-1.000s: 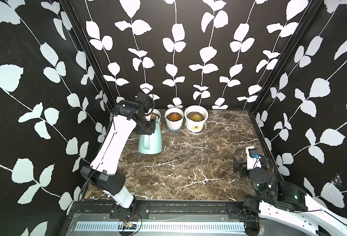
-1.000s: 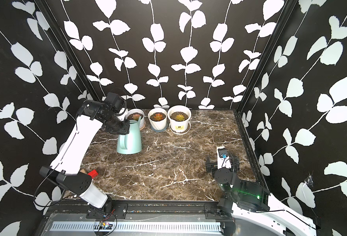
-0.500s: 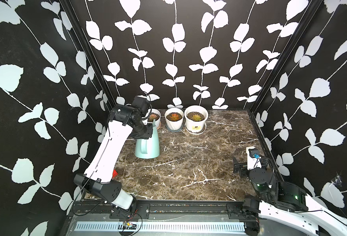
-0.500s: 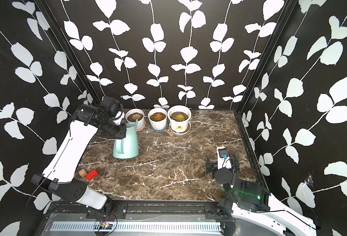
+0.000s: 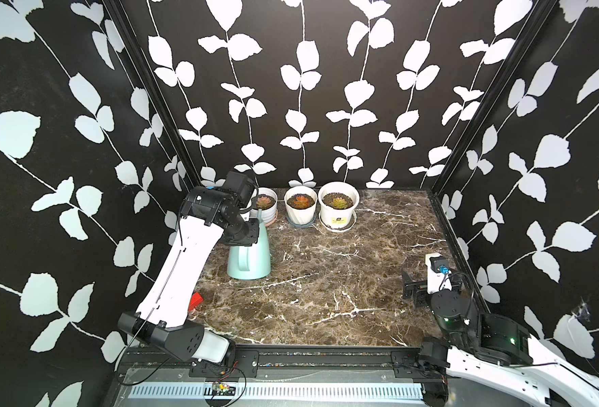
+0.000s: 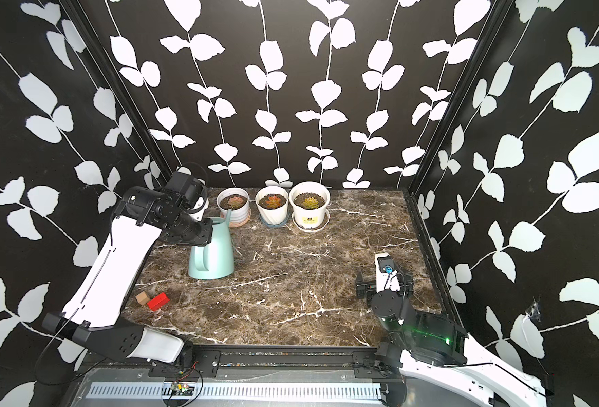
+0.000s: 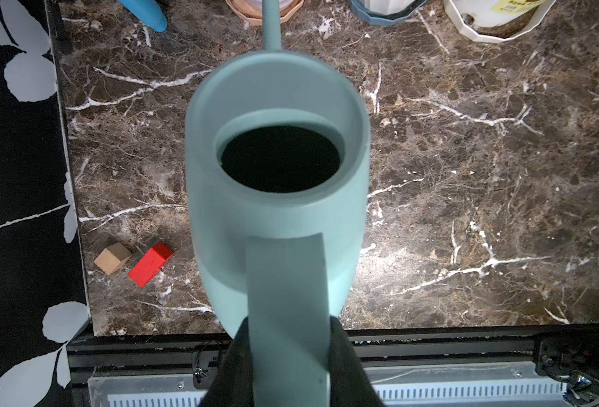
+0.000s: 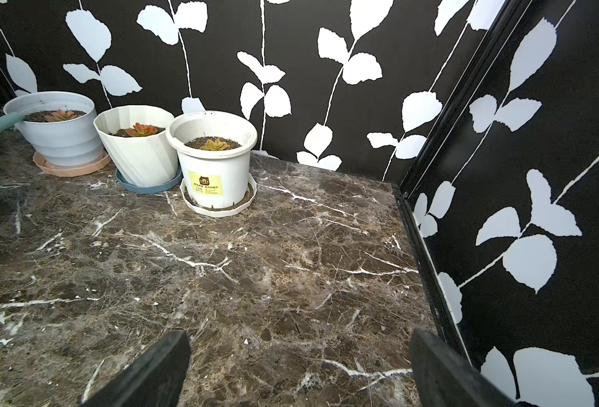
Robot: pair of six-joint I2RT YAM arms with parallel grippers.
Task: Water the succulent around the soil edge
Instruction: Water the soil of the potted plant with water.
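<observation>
Arching up from its base at the front left corner, the left arm (image 5: pixel 185 267) folds at the elbow, with its wrist against the back of the watering can (image 5: pixel 254 259) in both top views. The left claw (image 5: pixel 245 235) is mostly hidden under the wrist there. The can is upright, just in front of the pot on the pink saucer (image 5: pixel 268 215), which holds a succulent (image 5: pixel 264 201). Whether the can's base rests on the table (image 5: pixel 343 282) I cannot tell. The right arm (image 5: pixel 495 338) lies low at the front right corner, and the right claw (image 5: pixel 432 282) is aimed at the back wall, well apart from the pots. A red block (image 6: pixel 158 301) and a wooden block (image 6: pixel 142 297) lie beside the left arm. From the left wrist, the claw's black fingers (image 7: pixel 236 356) are clamped on either side of the can's flat handle. The spout runs straight away from the handle toward the pink saucer, its tip cut off by the frame edge. From the right wrist, the fingers (image 8: pixel 157 366) stand wide apart over bare table. Three pots line the back wall, and the spout's end lies at the rim of the pink-saucer one; contact is unclear.
</observation>
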